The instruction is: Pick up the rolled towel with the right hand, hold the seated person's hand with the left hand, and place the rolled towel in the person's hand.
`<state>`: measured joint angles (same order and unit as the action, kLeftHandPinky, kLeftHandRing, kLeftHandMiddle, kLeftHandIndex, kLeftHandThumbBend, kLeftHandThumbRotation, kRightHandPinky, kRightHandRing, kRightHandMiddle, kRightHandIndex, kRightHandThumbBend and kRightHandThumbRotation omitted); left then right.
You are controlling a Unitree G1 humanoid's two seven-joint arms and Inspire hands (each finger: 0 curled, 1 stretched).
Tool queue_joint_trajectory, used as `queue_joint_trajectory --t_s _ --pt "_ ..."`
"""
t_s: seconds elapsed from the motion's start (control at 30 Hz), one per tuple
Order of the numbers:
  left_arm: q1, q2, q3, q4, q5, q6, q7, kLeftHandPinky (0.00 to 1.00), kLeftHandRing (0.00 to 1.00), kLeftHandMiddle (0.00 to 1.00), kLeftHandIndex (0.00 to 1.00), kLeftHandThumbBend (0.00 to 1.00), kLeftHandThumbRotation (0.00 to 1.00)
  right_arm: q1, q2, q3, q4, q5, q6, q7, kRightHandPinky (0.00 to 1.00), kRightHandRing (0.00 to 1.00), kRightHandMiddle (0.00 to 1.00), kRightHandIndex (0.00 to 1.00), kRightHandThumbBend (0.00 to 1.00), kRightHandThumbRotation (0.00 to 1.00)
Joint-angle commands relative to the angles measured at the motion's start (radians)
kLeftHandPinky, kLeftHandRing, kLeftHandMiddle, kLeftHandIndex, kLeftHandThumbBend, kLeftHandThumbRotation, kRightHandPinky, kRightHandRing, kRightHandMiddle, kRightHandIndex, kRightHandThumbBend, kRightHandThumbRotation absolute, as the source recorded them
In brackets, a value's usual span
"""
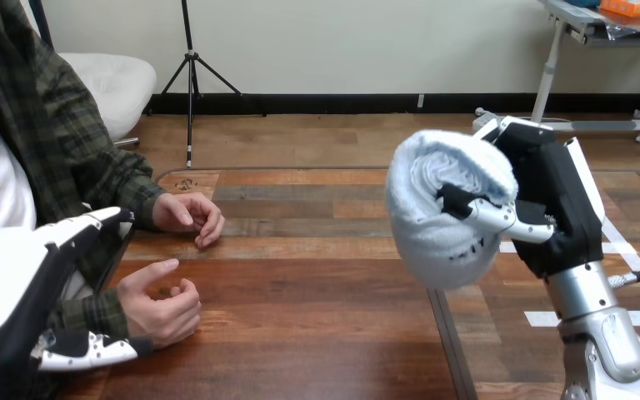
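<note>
Towel [437,208] is up, right hand [542,217] curled round it. Left hand [17,283] is beside the person's nearer hand [162,308], open and empty. Handover still to do.

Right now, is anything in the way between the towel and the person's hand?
Nothing visible. The towel sits in the right hand, and only bare table lies between it and the person's nearer hand. The left hand is beside that hand's wrist, off the path.

No text, number or label can be read. A small dark round emblem [185,184] sits on the far left part of the surface [317,275], too small to make out.
</note>
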<state>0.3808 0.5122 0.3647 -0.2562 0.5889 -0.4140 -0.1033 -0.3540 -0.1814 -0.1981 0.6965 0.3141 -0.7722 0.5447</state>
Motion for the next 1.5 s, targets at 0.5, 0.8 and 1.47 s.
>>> queue_joint_trajectory --t_s 0.5,0.8,1.47 --pt "-0.128 0.085 -0.068 0.161 0.05 0.038 0.029 0.68 0.76 0.8 0.81 1.0 0.16 0.029 -0.001 0.011 -0.196 0.02 0.016 0.002 0.13 0.18 0.24 0.29 0.75 0.0" --pt "-0.168 0.123 -0.104 0.259 0.079 0.003 0.076 0.68 0.75 0.79 0.8 1.0 0.16 0.068 0.005 0.013 -0.3 0.069 0.072 0.021 0.13 0.18 0.24 0.28 0.74 0.0" --pt "-0.245 0.192 -0.199 0.401 0.106 0.012 0.083 0.68 0.75 0.79 0.8 1.0 0.18 0.152 -0.014 0.01 -0.53 0.17 0.21 0.055 0.1 0.16 0.22 0.27 0.72 0.0"
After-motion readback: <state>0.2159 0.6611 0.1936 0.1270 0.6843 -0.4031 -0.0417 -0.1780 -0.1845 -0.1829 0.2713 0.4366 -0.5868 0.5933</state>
